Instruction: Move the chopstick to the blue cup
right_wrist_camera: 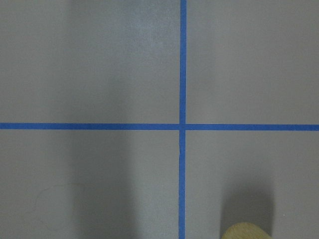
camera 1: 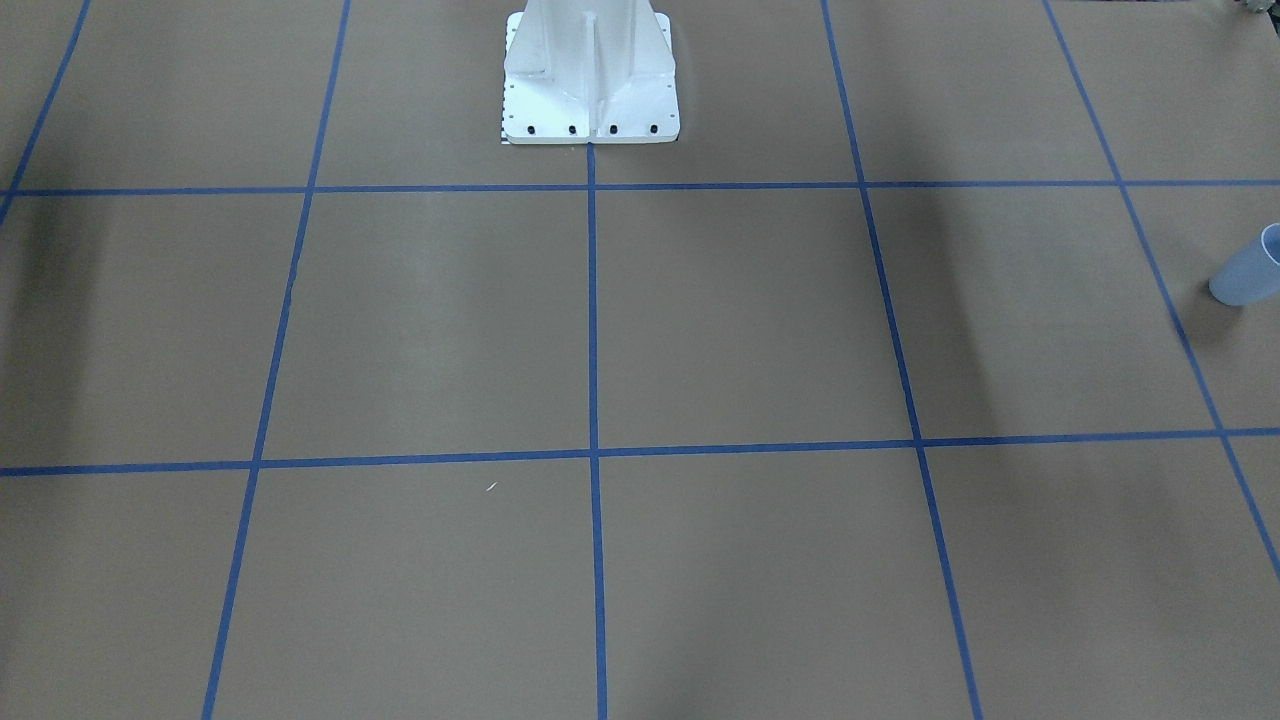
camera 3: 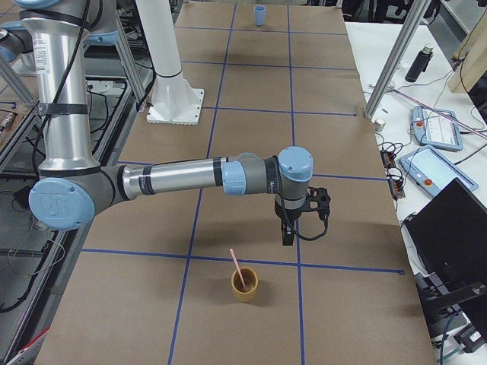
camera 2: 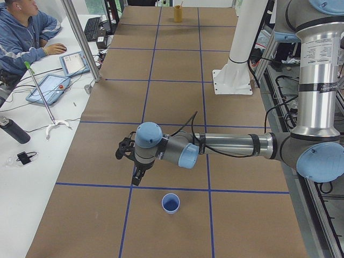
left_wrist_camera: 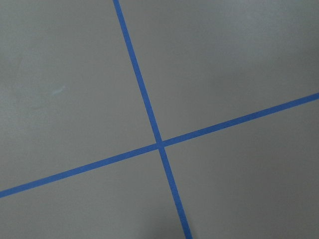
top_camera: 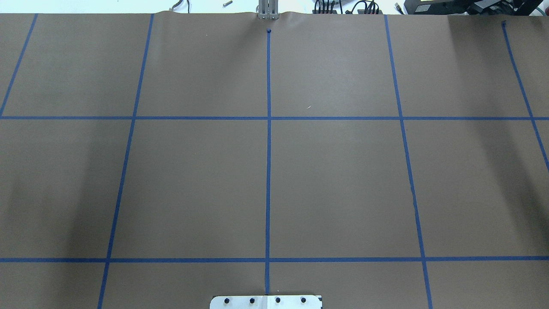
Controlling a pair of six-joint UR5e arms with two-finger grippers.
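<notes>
The blue cup stands upright on the brown table at the robot's left end; it also shows at the edge of the front-facing view and far off in the exterior right view. A pale pink chopstick leans in a tan cup at the right end. My left gripper points down above the table, a little beyond the blue cup. My right gripper points down just beyond the tan cup. I cannot tell whether either is open or shut.
The tan cup's rim shows at the bottom of the right wrist view. The white robot pedestal stands mid-table. Blue tape lines grid the brown table. An operator sits at a side desk with tablets.
</notes>
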